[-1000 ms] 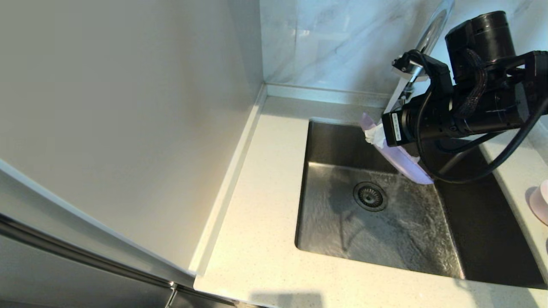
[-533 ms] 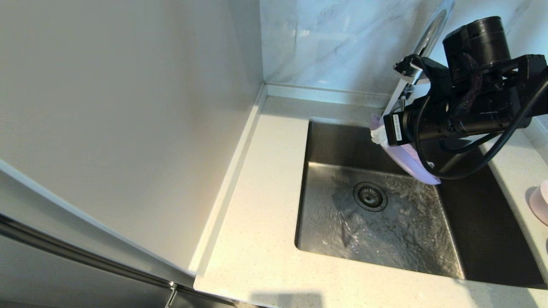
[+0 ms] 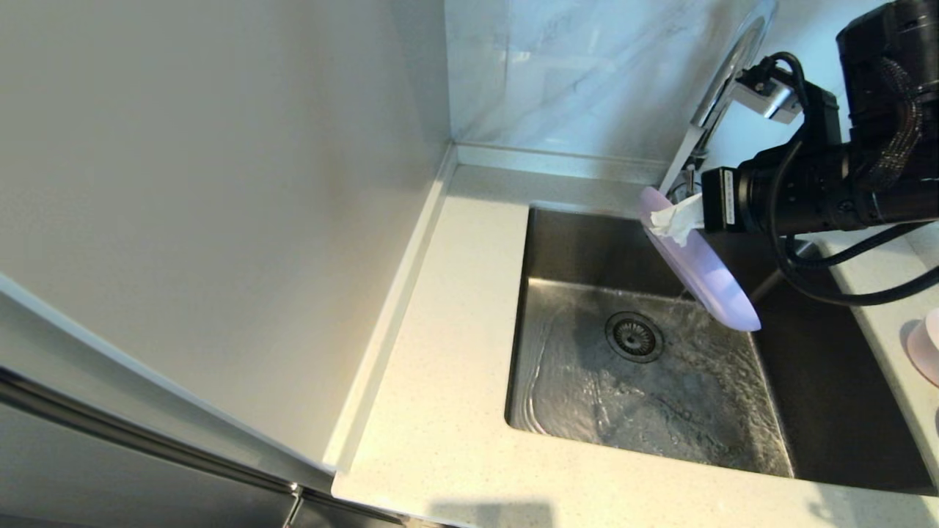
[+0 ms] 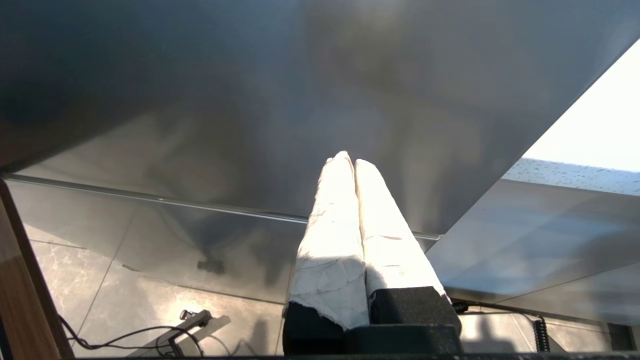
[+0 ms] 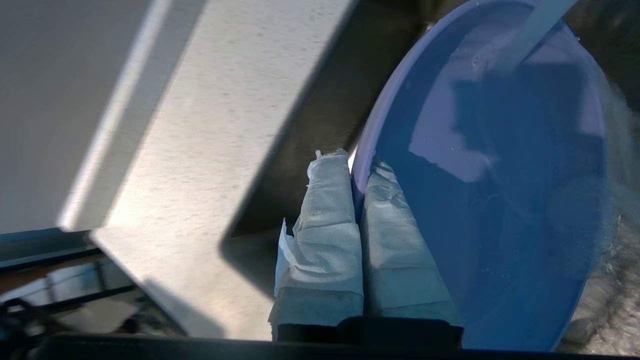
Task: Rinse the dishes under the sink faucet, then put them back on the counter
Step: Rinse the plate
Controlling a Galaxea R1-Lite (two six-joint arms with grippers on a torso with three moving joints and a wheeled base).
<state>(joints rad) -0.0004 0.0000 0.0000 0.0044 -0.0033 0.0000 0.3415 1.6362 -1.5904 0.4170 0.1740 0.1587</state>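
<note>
My right gripper point(image 3: 671, 220) point(image 5: 356, 165) is shut on the rim of the lavender plate point(image 3: 704, 271) point(image 5: 500, 200). It holds the plate tilted on edge above the back right part of the sink point(image 3: 543, 381). The chrome faucet point(image 3: 722, 81) rises just behind the plate. Water ripples across the sink floor around the drain strainer point(image 3: 634, 336), and a pale stream point(image 5: 532, 32) strikes the plate's face. A pale pink cup point(image 3: 926, 345) stands on the counter point(image 3: 455, 293) at the far right. My left gripper point(image 4: 348, 160) is shut on nothing, parked low by a steel cabinet front.
A tall grey wall panel point(image 3: 220, 183) borders the counter on the left, with a raised rim point(image 3: 396, 308) along it. A marble backsplash point(image 3: 572, 73) stands behind the sink. My right arm and its cable point(image 3: 821, 198) hang over the sink's back right corner.
My right arm has drawn to the right with the plate in its grip. The plate now shows more of its underside, and the water pattern on the sink floor has shifted.
</note>
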